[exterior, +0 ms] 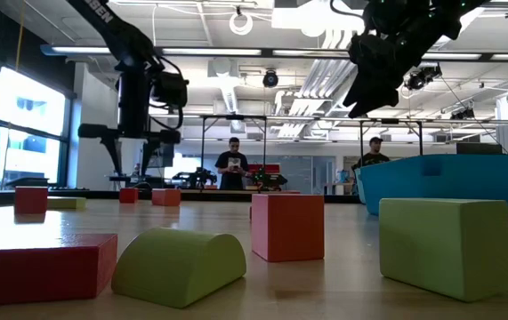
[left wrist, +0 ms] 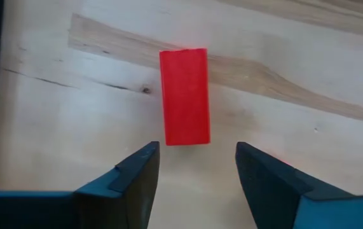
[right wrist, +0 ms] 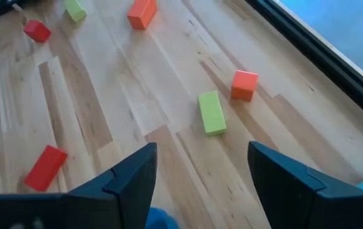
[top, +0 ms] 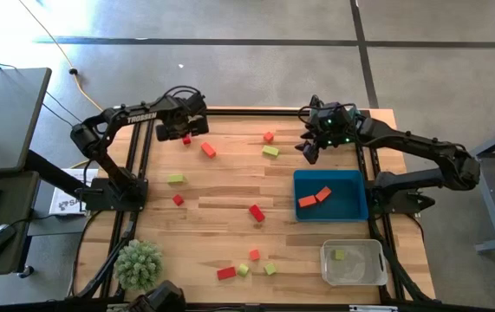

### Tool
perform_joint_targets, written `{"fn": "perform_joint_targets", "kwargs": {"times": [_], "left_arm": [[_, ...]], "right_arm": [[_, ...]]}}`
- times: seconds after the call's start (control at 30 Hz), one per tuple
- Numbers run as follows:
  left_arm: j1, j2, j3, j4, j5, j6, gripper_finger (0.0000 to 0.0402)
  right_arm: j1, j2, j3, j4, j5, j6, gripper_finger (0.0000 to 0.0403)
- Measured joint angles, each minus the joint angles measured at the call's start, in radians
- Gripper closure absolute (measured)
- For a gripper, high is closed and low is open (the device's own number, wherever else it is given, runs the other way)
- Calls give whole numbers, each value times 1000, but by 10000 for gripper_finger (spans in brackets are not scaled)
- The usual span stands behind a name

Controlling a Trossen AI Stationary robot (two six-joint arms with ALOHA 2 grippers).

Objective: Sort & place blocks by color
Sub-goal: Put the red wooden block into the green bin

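L gripper [top: 184, 132] hovers over the far-left part of the table [top: 221, 225], fingers spread apart w/ nothing between them. Its wrist view shows a red bar [left wrist: 184, 96] lying flat on the wood just ahead of the fingertips, clear of both. In the high view that same piece shows as a small red spot right beside the gripper.

R gripper [top: 310, 146] hangs above the far-right area, near the far edge of the blue bin [top: 329, 211]; jaws wide, empty. Its wrist cam looks down on a yellow-green bar [right wrist: 212, 113] and an orange cube [right wrist: 244, 84] close together, apart from each other.

Blocks elsewhere: two orange blocks [top: 315, 198] lie inside the blue bin. One yellow-green block [top: 339, 255] sits in the clear bin [top: 353, 276] at the near-right corner. An orange bar [top: 208, 150] lies far-centre, a yellow-green bar [top: 175, 179] left of centre, a red block [top: 257, 212] mid-table w/ a smaller red cube [top: 178, 200] to its left. Near the front edge a cluster: red bar, orange cube, two yellow-green pieces.

A spiky green plant ball [top: 138, 263] sits at the near-left corner. Low view shows two people standing in the room beyond the table.
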Motion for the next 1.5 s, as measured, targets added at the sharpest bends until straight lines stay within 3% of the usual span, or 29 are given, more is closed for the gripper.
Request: {"fn": "perform_joint_targets", "kwargs": {"times": [0.9, 1.13, 1.5], "left_arm": [[31, 3, -13, 41, -63, 35, 206], [37, 103, -13, 57, 1, 52, 206], [37, 164, -14, 82, 1, 52, 209]], "right_arm": [[-2, 1, 0, 0, -3, 3, 171], [-2, 1, 0, -1, -11, 21, 171], [-2, 1, 0, -11, -46, 30, 171]]}}
